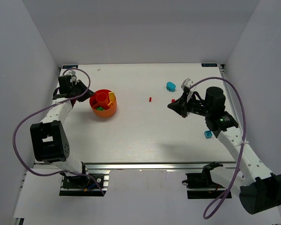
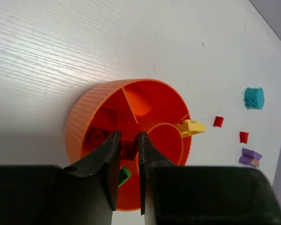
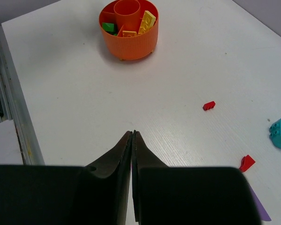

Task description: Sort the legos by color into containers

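The orange bowl (image 1: 106,113) stands at the left of the table. It holds yellow (image 3: 147,21), green (image 3: 108,27) and red (image 2: 97,136) legos. My left gripper (image 2: 129,137) hovers over the bowl (image 2: 79,122), shut on a small red lego (image 2: 129,149); it can't be made out in the top view (image 1: 86,93). My right gripper (image 3: 132,133) is shut and empty above the table's right middle (image 1: 171,107). Loose red legos (image 1: 150,99) (image 1: 173,101), a cyan one (image 1: 171,86) and a blue one (image 1: 208,134) lie on the table.
A purple lego (image 2: 250,157) lies near two red ones (image 2: 218,121) (image 2: 244,137) and the cyan one (image 2: 254,98). Grey walls close in the table on three sides. Purple cables loop from both arms.
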Robot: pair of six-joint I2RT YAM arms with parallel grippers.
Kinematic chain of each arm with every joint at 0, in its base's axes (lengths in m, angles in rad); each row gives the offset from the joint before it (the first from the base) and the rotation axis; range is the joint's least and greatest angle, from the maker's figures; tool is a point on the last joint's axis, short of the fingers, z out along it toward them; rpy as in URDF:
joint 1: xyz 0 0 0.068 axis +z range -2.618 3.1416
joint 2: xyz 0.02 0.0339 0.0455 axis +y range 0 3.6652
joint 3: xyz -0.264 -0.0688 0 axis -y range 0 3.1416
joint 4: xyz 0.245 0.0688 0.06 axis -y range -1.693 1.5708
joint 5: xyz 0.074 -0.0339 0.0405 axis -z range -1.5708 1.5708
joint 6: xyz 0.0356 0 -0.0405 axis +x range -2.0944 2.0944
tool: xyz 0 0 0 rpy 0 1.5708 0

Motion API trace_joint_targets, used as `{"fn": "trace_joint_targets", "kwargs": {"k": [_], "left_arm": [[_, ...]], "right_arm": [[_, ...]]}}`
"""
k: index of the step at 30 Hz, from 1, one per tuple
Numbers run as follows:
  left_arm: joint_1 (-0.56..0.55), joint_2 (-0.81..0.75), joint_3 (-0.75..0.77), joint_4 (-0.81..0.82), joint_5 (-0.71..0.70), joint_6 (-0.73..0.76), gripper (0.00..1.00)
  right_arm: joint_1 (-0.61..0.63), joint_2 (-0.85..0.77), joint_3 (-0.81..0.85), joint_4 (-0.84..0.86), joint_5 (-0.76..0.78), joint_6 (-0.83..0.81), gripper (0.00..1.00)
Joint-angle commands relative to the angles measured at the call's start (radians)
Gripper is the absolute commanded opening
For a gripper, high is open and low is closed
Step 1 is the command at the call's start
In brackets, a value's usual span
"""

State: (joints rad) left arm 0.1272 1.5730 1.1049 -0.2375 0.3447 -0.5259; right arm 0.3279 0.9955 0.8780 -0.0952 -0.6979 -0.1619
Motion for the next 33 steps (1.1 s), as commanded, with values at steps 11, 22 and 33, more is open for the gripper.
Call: {"fn": "trace_joint_targets", "kwargs": {"k": [11, 22, 33], "left_arm": [[-0.008, 0.021, 0.075, -0.074, -0.069, 0.047, 0.22], [-0.017, 0.041, 0.093, -0.098, -0.03, 0.069, 0.42], [-0.017, -0.165, 0.131, -0.08, -0.059, 0.067, 0.2]], "right_arm": [[-0.059, 0.006, -0.025, 0.063, -0.083, 0.03, 0.17], [-0.098, 0.019, -0.028, 0.066, -0.1, 0.036, 0.25], [-0.151, 0.038, -0.034, 0.075, -0.084, 0.042, 0.26]]}}
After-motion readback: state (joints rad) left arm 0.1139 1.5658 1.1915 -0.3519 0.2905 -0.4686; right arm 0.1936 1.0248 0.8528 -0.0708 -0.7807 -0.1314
